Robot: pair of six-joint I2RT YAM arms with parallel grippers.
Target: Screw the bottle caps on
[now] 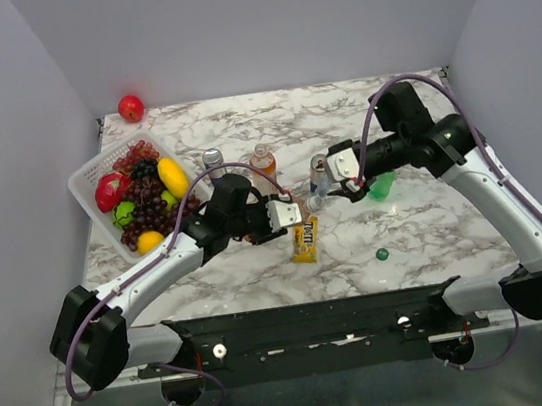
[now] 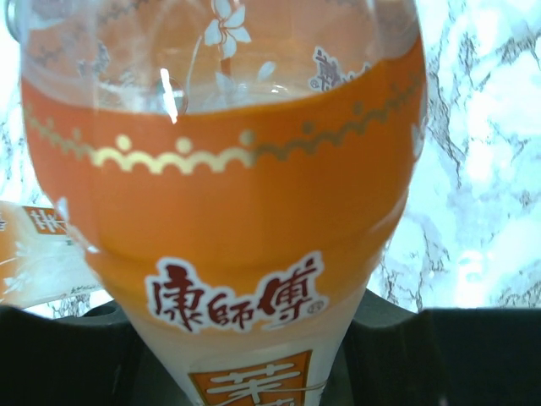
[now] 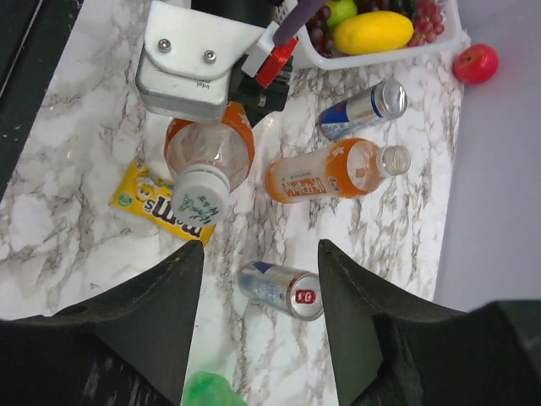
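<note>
My left gripper is shut on an orange drink bottle, holding it tilted at the table's middle. A white cap sits on that bottle's neck. My right gripper hangs just right of the cap, open, with nothing between its fingers. A second orange bottle stands behind with its neck uncapped. The green bottle lies under the right gripper. A dark green cap rests on the table at the front right.
Two drink cans stand near the bottles. A yellow candy packet lies in front of the held bottle. A white basket of fruit is at the left, a red apple by the back wall.
</note>
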